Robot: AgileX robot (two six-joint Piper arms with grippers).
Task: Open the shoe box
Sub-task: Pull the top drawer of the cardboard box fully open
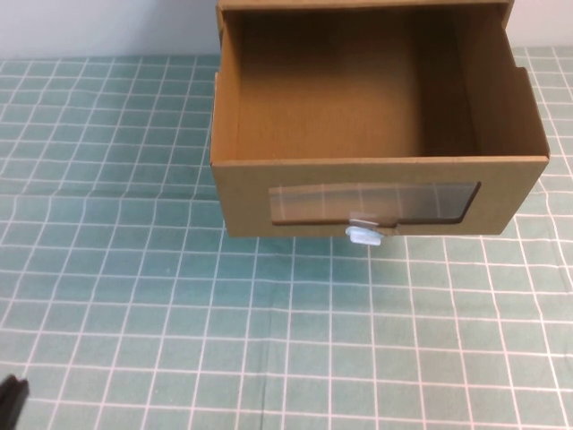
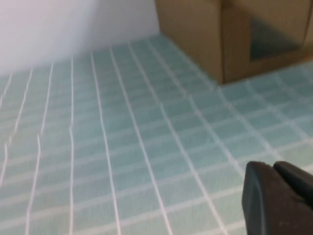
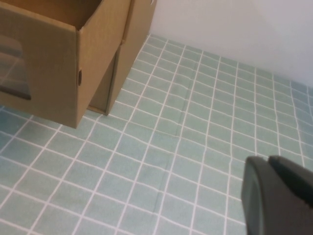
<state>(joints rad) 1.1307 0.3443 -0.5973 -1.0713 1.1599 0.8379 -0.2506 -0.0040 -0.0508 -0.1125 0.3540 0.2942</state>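
The brown cardboard shoe box [image 1: 376, 184] stands at the far middle of the table. Its drawer is pulled out toward me and its inside is empty. The front panel has a clear window [image 1: 372, 202] and a small white pull tab [image 1: 362, 236]. The left wrist view shows my left gripper [image 2: 273, 167] shut and holding nothing, low over the cloth and well away from the box [image 2: 215, 34]. Only a dark tip of it [image 1: 11, 401] reaches the high view's bottom left corner. My right gripper [image 3: 268, 160] is shut and empty, off to the box's right side [image 3: 58, 58], and it is outside the high view.
A teal cloth with a white grid [image 1: 269, 340] covers the table. A pale wall [image 1: 98, 27] runs behind the box. The drawer sticks out from an outer cardboard sleeve [image 3: 134, 34].
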